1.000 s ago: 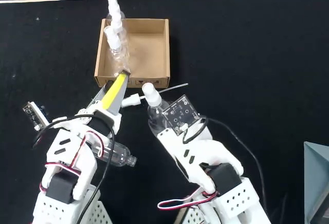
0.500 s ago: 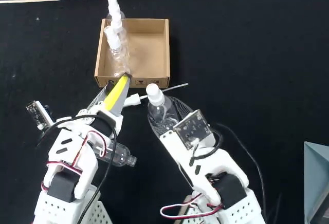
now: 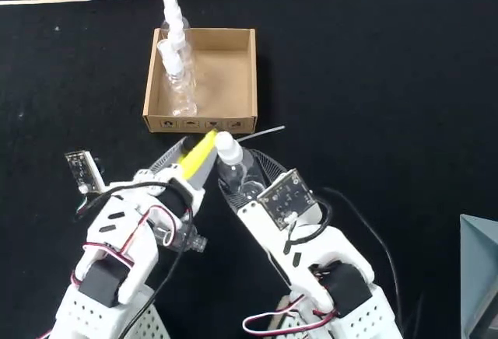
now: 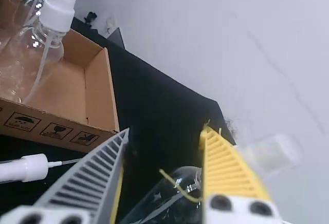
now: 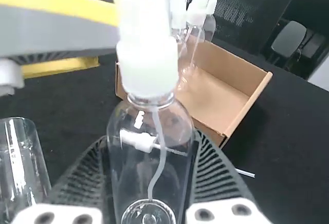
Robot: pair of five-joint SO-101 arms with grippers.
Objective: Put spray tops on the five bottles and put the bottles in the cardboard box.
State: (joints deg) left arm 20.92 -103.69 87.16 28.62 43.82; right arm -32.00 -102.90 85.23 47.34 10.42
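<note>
My right gripper is shut on a clear bottle that stands upright with a white spray top on it, just in front of the cardboard box. My left gripper is open, its yellow finger right beside that spray top. In the left wrist view the gripper frames the bottle's body. Three topped bottles stand at the box's left side. A loose spray top lies before the box. A capless bottle lies under the left arm.
The loose top's thin tube lies on the black table in front of the box. A grey-blue object sits at the right edge. The box's right half holds nothing.
My left gripper has swung right from the box's front wall to beside the held bottle's spray top. The right gripper has shifted the bottle slightly left.
</note>
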